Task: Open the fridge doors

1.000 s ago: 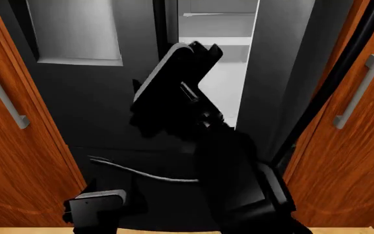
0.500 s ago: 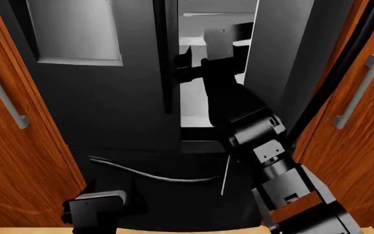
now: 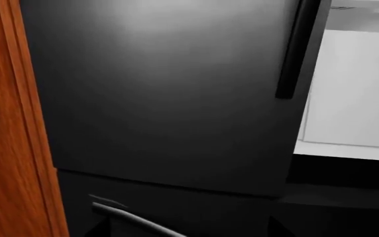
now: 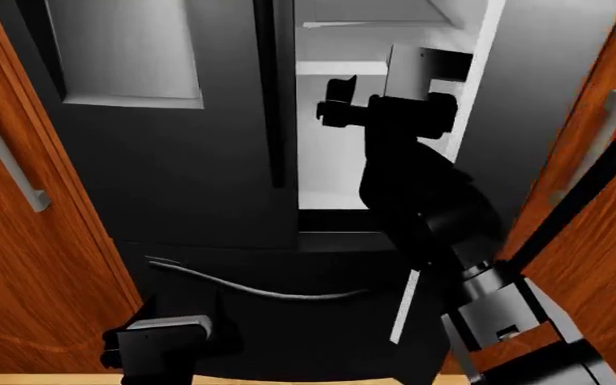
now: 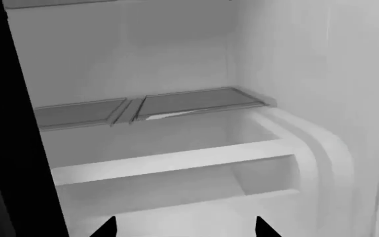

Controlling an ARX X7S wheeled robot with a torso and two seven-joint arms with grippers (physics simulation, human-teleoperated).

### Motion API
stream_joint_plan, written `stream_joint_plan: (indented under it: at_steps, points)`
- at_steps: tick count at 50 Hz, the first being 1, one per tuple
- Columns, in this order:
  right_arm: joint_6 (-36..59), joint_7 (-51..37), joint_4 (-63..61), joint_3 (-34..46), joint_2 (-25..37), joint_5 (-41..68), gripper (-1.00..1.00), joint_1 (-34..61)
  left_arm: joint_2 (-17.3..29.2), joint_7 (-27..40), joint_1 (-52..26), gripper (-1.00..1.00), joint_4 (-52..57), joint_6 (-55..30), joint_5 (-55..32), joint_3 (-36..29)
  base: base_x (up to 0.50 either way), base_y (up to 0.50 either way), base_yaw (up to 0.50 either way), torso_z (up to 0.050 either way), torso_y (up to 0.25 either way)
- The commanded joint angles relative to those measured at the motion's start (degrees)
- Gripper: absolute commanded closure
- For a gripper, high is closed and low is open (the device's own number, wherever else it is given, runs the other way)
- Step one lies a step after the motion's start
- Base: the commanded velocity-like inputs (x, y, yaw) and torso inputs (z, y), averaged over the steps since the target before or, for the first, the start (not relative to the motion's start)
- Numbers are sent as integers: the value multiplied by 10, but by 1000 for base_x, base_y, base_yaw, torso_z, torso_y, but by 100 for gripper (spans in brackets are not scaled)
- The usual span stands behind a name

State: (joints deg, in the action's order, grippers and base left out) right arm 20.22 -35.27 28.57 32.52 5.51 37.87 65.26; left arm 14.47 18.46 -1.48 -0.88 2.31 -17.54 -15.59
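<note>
One right door ajar beside right claw.

Reddish wooden cabinets either side.

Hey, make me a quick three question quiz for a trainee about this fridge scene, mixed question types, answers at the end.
1. True or false: the left fridge door with the grey dispenser panel is closed.
2. Multiple choice: the right gripper is
A. clamped on a wooden cabinet handle
B. reaching into the gap between the two fridge doors, in front of the white fridge interior
C. resting on the drawer's curved silver handle
3. Fill in: the right fridge door is swung ____.

Key:
1. True.
2. B.
3. Open; white shelves show in the right wrist view.
</note>
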Motion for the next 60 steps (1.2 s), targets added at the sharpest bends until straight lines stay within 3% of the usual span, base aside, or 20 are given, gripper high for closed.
stream_joint_plan:
  at_steps: [1, 27, 52, 60]
  points:
    - [50, -61, -102, -24, 74, -7, -100, -41, 2, 5, 0, -100, -2, 2, 4, -4, 0, 0, 0, 0, 0]
    - [68, -113, -364, -107, 306, 56, -100, -265, 4, 6, -1, -100, 2, 5, -10, -4, 0, 0, 0, 0, 0]
    - [27, -143, -402, -206, 415, 87, -100, -398, 8, 15, -5, -100, -1, 4, 0, -16, 0, 0, 0, -1, 0]
    - [32, -100, -526, -162, 415, 97, -100, -396, 8, 22, -4, -100, -3, 10, 12, -19, 0, 0, 0, -1, 1]
